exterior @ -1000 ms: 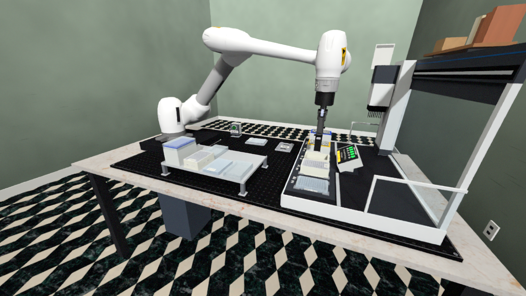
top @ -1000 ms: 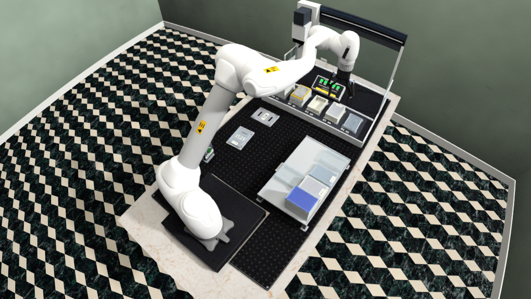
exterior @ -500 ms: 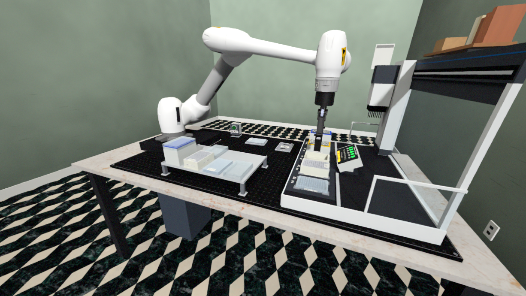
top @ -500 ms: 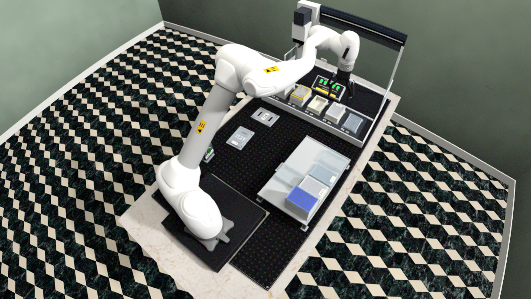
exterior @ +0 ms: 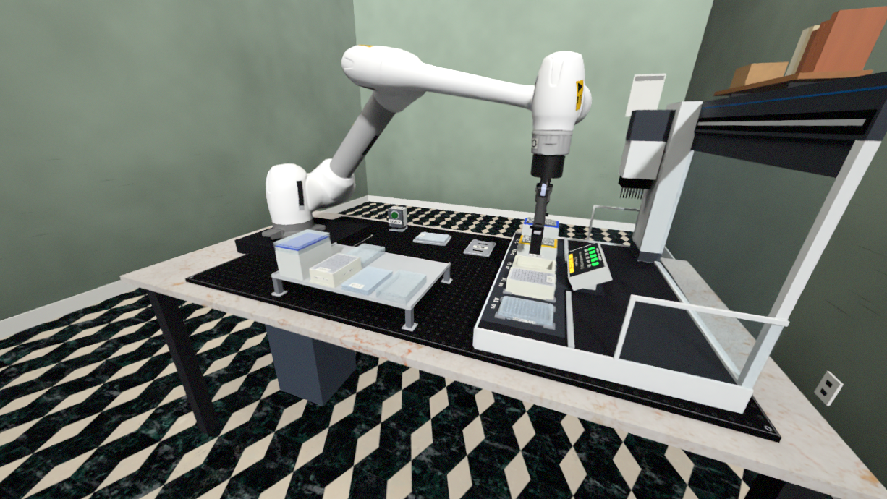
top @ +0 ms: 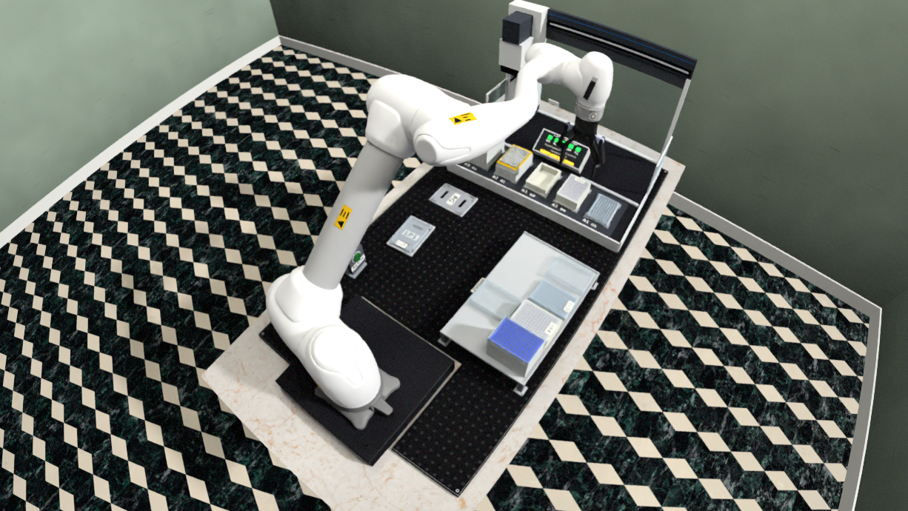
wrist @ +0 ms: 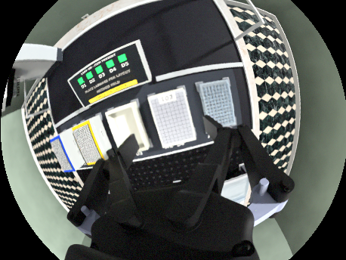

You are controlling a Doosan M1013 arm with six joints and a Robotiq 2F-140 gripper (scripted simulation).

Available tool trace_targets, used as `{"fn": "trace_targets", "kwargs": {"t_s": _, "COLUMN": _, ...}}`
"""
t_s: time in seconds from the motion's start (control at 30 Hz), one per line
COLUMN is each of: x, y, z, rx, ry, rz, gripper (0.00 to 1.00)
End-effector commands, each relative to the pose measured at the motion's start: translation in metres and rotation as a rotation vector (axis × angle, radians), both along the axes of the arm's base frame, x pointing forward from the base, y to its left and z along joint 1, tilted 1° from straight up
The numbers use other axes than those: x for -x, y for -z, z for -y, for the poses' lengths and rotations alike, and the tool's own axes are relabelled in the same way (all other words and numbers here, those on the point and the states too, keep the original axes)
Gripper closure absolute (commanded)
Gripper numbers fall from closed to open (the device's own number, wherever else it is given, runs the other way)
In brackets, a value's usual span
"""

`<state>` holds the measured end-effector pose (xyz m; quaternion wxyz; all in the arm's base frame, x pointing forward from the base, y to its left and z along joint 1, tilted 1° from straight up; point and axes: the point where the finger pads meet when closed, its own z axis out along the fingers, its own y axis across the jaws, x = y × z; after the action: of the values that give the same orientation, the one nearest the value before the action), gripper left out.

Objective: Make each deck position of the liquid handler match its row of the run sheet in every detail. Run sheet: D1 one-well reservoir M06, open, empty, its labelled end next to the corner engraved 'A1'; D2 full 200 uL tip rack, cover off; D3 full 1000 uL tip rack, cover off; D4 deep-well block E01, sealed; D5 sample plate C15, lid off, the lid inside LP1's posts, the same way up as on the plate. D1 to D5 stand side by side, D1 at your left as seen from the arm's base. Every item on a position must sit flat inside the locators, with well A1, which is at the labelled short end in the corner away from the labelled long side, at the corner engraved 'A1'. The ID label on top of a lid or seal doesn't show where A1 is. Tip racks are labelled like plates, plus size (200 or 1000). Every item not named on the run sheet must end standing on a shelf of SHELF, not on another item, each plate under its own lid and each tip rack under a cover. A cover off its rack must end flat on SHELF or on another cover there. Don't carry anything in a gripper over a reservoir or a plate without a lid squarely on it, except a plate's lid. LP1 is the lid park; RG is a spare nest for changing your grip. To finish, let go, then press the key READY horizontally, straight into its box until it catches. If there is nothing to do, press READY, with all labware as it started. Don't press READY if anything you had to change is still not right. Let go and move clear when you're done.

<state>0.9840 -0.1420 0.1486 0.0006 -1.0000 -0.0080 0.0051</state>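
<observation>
My gripper (top: 581,158) (exterior: 537,240) (wrist: 169,132) is open and empty. It hangs above the liquid handler's deck, over the back of the row near the open cream reservoir (top: 545,178) (exterior: 532,265) (wrist: 126,125). Along the row stand a blue-rimmed tip rack (wrist: 60,153), a yellow-rimmed tip rack (top: 513,161) (wrist: 85,142), the reservoir, a sealed deep-well block (top: 573,192) (exterior: 528,283) (wrist: 171,118) and a clear sample plate (top: 602,209) (exterior: 527,309) (wrist: 216,100). In the top view the arm hides the blue-rimmed rack. A clear lid (top: 411,235) (exterior: 432,238) lies on the lid park.
The status panel (top: 558,147) (exterior: 586,263) (wrist: 108,75) with green lights lies behind the row. The pipetting head (exterior: 639,160) and gantry stand over the deck. SHELF (top: 483,304) (exterior: 427,267) holds a blue-covered rack (top: 515,339) (exterior: 302,251) and several plates. The spare nest (top: 452,198) and READY key (top: 358,260) (exterior: 395,217) stand nearer the base.
</observation>
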Motion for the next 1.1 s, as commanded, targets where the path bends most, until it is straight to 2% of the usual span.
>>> {"fn": "trace_targets", "kwargs": {"t_s": 0.0, "x": 0.0, "y": -0.002, "z": -0.015, "rx": 0.0, "ry": 0.0, "rz": 0.002, "gripper": 0.21}}
{"fn": "trace_targets", "kwargs": {"t_s": 0.77, "x": 0.002, "y": -0.002, "z": -0.119, "rx": 0.0, "ry": 0.0, "rz": 0.002, "gripper": 0.21}}
{"fn": "trace_targets", "kwargs": {"t_s": 1.07, "x": 0.002, "y": -0.002, "z": -0.118, "rx": 0.0, "ry": 0.0, "rz": 0.002, "gripper": 0.21}}
